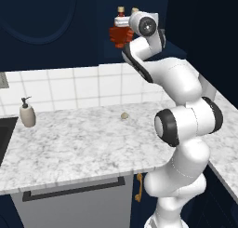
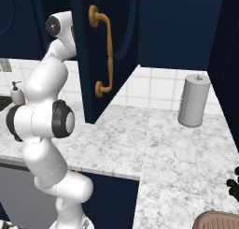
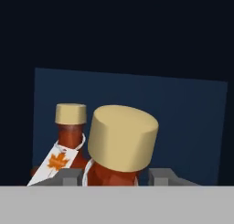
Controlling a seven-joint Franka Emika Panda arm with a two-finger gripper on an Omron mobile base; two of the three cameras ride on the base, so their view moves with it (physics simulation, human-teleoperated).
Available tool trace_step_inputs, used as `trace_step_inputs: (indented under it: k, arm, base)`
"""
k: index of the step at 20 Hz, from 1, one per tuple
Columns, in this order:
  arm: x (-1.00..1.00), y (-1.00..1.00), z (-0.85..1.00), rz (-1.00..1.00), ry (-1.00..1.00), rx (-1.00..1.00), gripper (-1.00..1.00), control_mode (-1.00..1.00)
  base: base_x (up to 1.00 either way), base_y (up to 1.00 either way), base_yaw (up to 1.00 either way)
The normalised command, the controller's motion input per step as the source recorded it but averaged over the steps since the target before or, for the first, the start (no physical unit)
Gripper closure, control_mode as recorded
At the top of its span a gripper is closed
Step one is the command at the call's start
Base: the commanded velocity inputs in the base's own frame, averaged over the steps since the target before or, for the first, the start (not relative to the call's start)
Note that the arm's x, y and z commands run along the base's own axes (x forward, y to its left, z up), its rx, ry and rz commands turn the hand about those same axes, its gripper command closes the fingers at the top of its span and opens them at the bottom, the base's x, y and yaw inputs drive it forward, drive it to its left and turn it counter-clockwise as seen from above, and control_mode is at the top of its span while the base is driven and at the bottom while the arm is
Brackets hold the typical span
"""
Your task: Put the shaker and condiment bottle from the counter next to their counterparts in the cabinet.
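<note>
Gripper is clamping the condiment bottle by the neck, 1 finger showing on each side under the tan cap. Arm is reaching up into the cabinet. The second leaf bottle is standing just beside and behind. The shaker is sitting on the counter.

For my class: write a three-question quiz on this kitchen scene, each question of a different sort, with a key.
1. True or false: the jaws are shut on a condiment bottle.
2. What stands beside it in the cabinet? A) a second leaf bottle B) a mug C) a bowl
3. Fill in: the soap dispenser stands on the ____.

Key: 1 true; 2 A; 3 counter.
</note>
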Motion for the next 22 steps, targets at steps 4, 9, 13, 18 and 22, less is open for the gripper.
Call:
trace_step_inputs:
  k: [4, 9, 13, 18, 22]
  arm:
    - [0.39, 0.00, 0.00, 0.01, 0.00, 0.00, 1.00, -1.00]
    - [0.08, 0.00, -0.03, 0.00, 0.00, -0.03, -1.00, -1.00]
    - [0.00, 0.00, -0.02, 0.01, 0.00, -0.03, -1.00, -1.00]
    - [0.00, 0.00, 0.00, 0.00, 0.00, -0.01, -1.00, -1.00]
    - [0.00, 0.00, 0.06, 0.00, 0.00, 0.00, -1.00, -1.00]
  base:
    - [0.00, 0.00, 0.00]
    - [0.00, 0.00, 0.00]
    - [0.00, 0.00, 0.00]
    - [0.00, 0.00, 0.00]
    - [0.00, 0.00, 0.00]
